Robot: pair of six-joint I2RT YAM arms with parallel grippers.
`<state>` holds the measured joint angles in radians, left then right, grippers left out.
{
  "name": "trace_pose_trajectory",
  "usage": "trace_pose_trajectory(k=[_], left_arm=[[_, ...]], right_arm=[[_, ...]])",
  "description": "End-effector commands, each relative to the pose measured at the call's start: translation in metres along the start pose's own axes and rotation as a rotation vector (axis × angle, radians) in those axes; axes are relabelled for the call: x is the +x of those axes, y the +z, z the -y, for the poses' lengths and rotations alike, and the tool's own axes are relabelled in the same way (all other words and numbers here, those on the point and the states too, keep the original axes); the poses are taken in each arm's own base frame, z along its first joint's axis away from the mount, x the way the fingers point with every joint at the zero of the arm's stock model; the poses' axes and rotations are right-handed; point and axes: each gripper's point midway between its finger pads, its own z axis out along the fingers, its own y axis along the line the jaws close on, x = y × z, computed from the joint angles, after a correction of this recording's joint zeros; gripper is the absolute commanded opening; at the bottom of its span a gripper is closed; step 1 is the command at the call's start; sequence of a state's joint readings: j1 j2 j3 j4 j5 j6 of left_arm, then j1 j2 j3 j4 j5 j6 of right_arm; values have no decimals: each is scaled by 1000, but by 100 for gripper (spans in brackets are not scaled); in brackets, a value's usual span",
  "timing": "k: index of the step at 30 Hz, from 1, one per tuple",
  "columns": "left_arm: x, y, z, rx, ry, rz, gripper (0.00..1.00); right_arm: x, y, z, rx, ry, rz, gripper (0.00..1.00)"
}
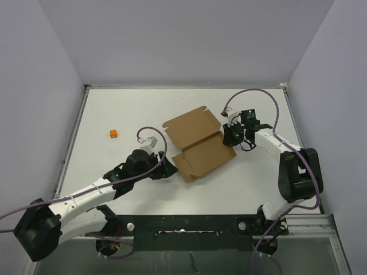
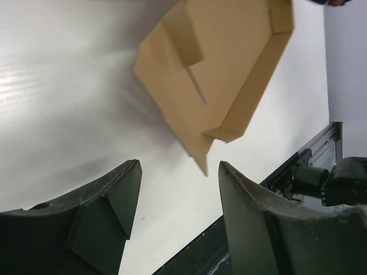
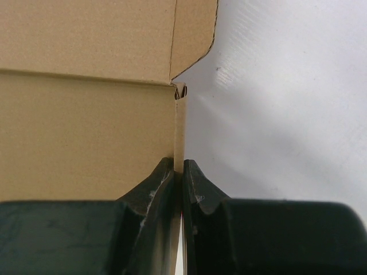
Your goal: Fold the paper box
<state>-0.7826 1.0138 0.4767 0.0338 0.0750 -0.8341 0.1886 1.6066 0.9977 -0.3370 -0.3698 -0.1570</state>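
1 paper box [image 1: 200, 146] on white table [image 1: 114, 109]

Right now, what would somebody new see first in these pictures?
A plain brown, half-folded paper box of thin cardboard lies in the middle of the white table. The right tool pinches its side wall, while the left tool gapes open just short of its near corner. A tiny orange cube sits far left.

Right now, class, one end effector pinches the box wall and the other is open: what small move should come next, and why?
Probably ease the open left end effector onto the nearest corner of the paper box: the right end effector pins its opposite wall, and the left holds nothing.
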Motion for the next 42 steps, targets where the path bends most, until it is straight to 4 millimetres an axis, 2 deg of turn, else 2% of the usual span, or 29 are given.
trace_pose_trajectory(k=[1, 7, 12, 16, 20, 22, 28, 30, 35, 37, 42], left_arm=[[4, 4, 4, 35, -103, -31, 55], [-4, 24, 14, 62, -138, -25, 54], [-8, 43, 20, 68, -152, -39, 45], [-11, 56, 24, 77, -159, -47, 33], [-17, 65, 28, 74, -153, -42, 8], [-22, 67, 28, 49, -138, -42, 1], [-22, 71, 12, -96, -117, -93, 0], [-29, 74, 17, -112, -106, -95, 0], [-31, 80, 14, -154, -91, -126, 0], [-33, 84, 15, -146, -89, -129, 3], [-40, 92, 17, -112, -95, -129, 19]], right_arm=[[-16, -3, 4, 18, -6, 62, 0], [-16, -1, 2, 12, -8, 60, 0], [-15, 1, -2, 5, -13, 55, 0], [-15, 3, -3, 4, -17, 54, 0], [-13, 5, -2, 24, 13, 45, 0], [-12, 7, -4, 23, 31, 42, 0], [-8, 15, -15, 2, 81, 32, 0], [-6, 18, -18, -2, 94, 22, 0], [-3, 24, -27, -23, 105, 4, 0], [-1, 26, -30, -31, 105, -2, 0], [3, 30, -31, -39, 115, -21, 0]])
